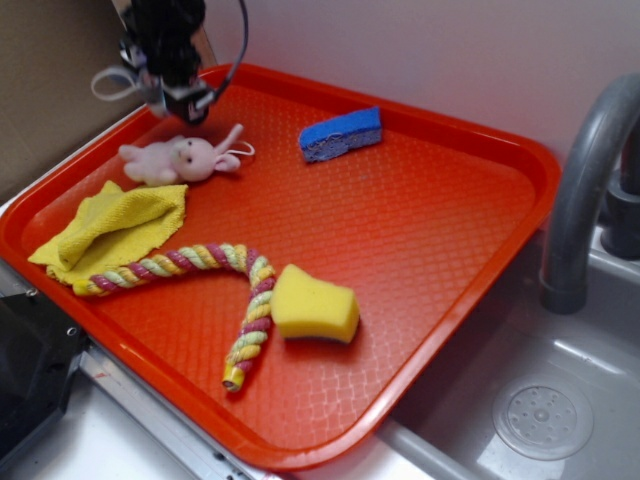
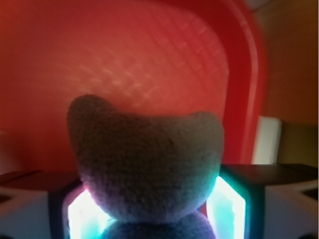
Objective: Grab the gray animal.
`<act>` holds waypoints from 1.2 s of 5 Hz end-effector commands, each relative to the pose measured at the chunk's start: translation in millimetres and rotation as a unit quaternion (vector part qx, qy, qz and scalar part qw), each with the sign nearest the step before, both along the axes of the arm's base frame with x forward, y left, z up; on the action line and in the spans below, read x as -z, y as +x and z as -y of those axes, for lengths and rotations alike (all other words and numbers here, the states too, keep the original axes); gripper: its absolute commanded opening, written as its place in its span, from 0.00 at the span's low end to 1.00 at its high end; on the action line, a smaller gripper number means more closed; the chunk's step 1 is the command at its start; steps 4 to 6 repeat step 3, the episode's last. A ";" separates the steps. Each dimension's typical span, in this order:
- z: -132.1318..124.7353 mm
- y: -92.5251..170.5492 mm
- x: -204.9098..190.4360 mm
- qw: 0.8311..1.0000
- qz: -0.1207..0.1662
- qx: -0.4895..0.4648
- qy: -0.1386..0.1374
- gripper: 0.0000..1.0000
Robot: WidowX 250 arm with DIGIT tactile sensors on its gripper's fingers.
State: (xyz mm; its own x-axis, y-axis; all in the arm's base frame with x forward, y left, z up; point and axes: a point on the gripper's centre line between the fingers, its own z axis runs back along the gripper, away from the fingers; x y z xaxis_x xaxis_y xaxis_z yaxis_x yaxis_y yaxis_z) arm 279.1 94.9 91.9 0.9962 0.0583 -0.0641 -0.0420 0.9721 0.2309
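In the wrist view the gray animal [image 2: 144, 164], a fuzzy gray plush, fills the space between my glowing pads [image 2: 84, 216] and is pinched there. My gripper [image 2: 149, 211] is shut on it. In the exterior view the gripper [image 1: 180, 98] hangs over the far left corner of the red tray [image 1: 420, 230], just above and behind the pink plush bunny [image 1: 180, 158]. The toy's body is mostly hidden by the gripper there; the gripper's pale cable loop [image 1: 112, 82] sticks out to the left.
On the tray lie a blue sponge [image 1: 342, 133] at the back, a yellow cloth [image 1: 115, 228] at the left, a striped rope toy [image 1: 200, 262] and a yellow sponge [image 1: 313, 303] in front. A gray faucet [image 1: 585, 190] and sink [image 1: 540, 400] are to the right.
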 end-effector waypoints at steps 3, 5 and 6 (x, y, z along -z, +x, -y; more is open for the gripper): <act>99.2 -39.7 -141.6 0.985 0.044 -0.079 -0.149 0.00; 99.2 -39.7 -141.6 0.985 0.044 -0.079 -0.149 0.00; 99.2 -39.7 -141.6 0.985 0.044 -0.079 -0.149 0.00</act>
